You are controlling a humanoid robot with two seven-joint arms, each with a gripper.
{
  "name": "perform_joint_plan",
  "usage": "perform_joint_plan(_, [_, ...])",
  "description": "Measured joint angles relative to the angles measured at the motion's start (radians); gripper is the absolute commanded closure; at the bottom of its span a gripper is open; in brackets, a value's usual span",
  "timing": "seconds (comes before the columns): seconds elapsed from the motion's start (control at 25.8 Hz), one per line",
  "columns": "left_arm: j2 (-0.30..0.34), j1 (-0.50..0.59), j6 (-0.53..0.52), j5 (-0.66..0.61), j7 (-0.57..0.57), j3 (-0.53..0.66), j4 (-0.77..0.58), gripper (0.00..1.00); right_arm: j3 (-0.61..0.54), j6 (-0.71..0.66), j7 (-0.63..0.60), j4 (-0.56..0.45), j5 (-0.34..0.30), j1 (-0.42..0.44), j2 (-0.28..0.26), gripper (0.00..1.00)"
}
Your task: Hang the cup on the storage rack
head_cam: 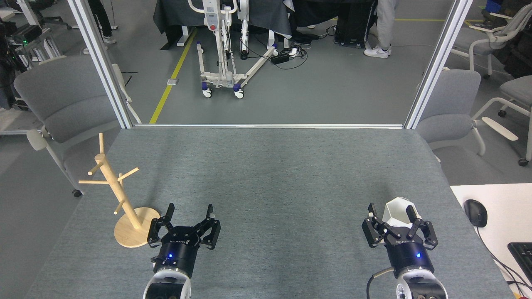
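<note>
The storage rack [111,177], a light wooden mug tree with a slanted post, thin pegs and a round disc base, stands near the table's front left. Just to the right of that base, my left gripper [190,207] is open with nothing between its fingers. The cup [397,209], white and faceted, stands upright on the grey table at the front right. My right gripper [390,209] is open at the cup. Its right finger overlaps the cup's right side, and its left finger stands clear of the cup's left face.
The grey felt table [270,174] ends at a metal frame rail at the back. Grey chairs [62,99] flank it left and right. A white desk [498,199] at the right holds a black mouse [475,212] and a keyboard [521,254].
</note>
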Motion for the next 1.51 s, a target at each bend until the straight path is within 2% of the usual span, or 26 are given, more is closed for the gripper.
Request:
perform_joint_plan(0.74, [0.006, 0.074, 0.001, 0.006, 0.058, 0.000, -0.089, 0.00, -0.008, 0.010, 0.002, -0.004, 0.002, 0.022, -0.002, 0.00])
perform_joint_plan(1.16, [0.002, 0.143, -0.026, 0.006, 0.081, -0.003, -0.111, 0.00, -0.147, 0.008, 0.004, 0.001, -0.003, 0.080, -0.010, 0.00])
perform_joint_plan(1.51, [0.006, 0.147, -0.019, 0.006, 0.087, -0.001, -0.100, 0.00, -0.163, -0.089, -0.010, 0.125, -0.009, 0.057, -0.077, 0.00])
